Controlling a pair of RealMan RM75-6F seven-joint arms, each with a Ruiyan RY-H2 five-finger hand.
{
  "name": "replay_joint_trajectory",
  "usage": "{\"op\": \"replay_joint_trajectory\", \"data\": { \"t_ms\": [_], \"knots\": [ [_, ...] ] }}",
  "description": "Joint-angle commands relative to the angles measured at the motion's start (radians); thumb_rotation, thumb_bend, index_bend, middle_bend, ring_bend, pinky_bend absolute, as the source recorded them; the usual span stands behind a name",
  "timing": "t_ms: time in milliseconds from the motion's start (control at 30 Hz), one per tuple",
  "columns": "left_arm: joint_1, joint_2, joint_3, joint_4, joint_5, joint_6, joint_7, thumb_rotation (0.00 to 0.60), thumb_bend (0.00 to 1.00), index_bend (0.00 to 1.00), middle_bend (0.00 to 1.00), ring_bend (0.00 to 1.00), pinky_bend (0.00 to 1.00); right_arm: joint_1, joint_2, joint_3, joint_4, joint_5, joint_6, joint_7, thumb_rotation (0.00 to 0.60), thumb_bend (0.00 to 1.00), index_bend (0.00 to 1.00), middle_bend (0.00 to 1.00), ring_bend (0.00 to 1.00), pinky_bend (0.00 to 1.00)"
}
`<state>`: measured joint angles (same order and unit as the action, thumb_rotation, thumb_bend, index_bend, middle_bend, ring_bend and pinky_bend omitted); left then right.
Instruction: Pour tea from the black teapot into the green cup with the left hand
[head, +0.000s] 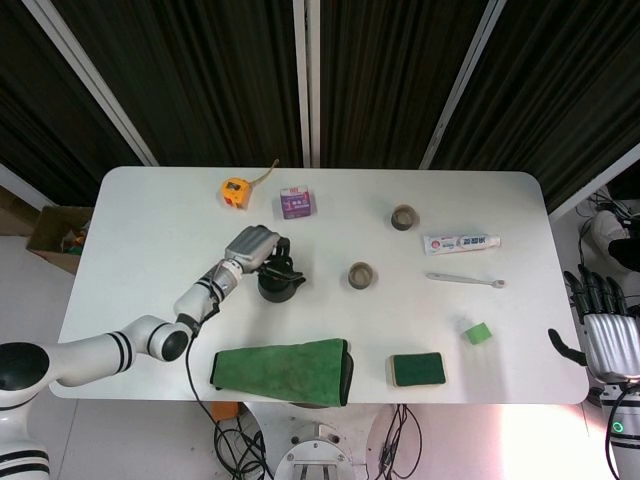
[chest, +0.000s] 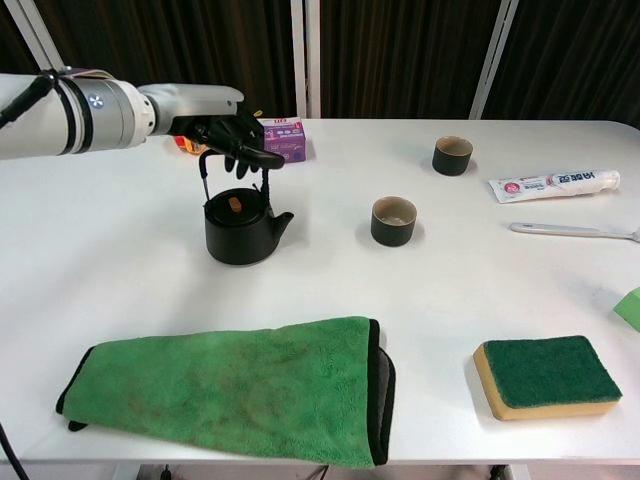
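The robot's left hand (chest: 228, 135) curls its dark fingers (chest: 262, 158) over the arched handle of the black teapot (chest: 241, 226), though whether they are fully clamped on it cannot be told; the pot stands upright on the white table (chest: 130, 260), left of centre, spout toward the green cup (chest: 394, 221). The right hand (head: 608, 338) hangs off the table's right edge, fingers apart and holding nothing.

Along the near edge lies a folded green towel (chest: 235, 391), and toward the near right corner a green-and-yellow sponge (chest: 548, 376). A toothpaste tube (chest: 552, 184) rests by the right edge, with a spoon (chest: 574, 231) just in front of it. The green cup sits at mid-table, well apart from the teapot, and a second cup (chest: 452, 155) stands behind it toward the far edge. A purple box (chest: 284, 139) sits just behind the left hand near the far edge, a yellow tape measure (head: 236, 190) to its left. A small green block (head: 478, 333) lies near the right edge.
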<state>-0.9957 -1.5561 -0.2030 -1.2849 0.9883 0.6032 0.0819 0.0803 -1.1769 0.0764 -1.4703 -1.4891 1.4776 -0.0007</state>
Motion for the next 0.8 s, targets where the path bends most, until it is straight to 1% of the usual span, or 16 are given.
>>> {"op": "replay_joint_trajectory", "data": {
  "t_ms": [33,467,667,800],
  "knots": [
    [0.000,0.002,0.005,-0.012,0.005,0.001,-0.002,0.213,0.09,0.52,0.54,0.49,0.25,0.001,0.000,0.000,0.000,-0.001,0.001,0.000,0.600,0.24,0.00,0.00,0.00,0.00],
    [-0.005,0.007,0.027,-0.038,0.008,-0.001,0.008,0.214,0.12,0.54,0.56,0.52,0.23,0.000,0.000,-0.001,0.008,0.005,-0.004,0.007,0.600,0.24,0.00,0.00,0.00,0.00],
    [-0.008,0.013,0.039,-0.045,-0.008,-0.003,0.023,0.211,0.12,0.58,0.60,0.56,0.23,0.001,-0.003,-0.002,0.009,0.004,-0.006,0.006,0.600,0.24,0.00,0.00,0.00,0.00],
    [-0.010,0.020,0.045,-0.051,-0.019,-0.005,0.031,0.212,0.12,0.59,0.61,0.57,0.23,0.000,-0.003,-0.002,0.009,0.004,-0.003,0.005,0.600,0.24,0.00,0.00,0.00,0.00]
  ]
}}
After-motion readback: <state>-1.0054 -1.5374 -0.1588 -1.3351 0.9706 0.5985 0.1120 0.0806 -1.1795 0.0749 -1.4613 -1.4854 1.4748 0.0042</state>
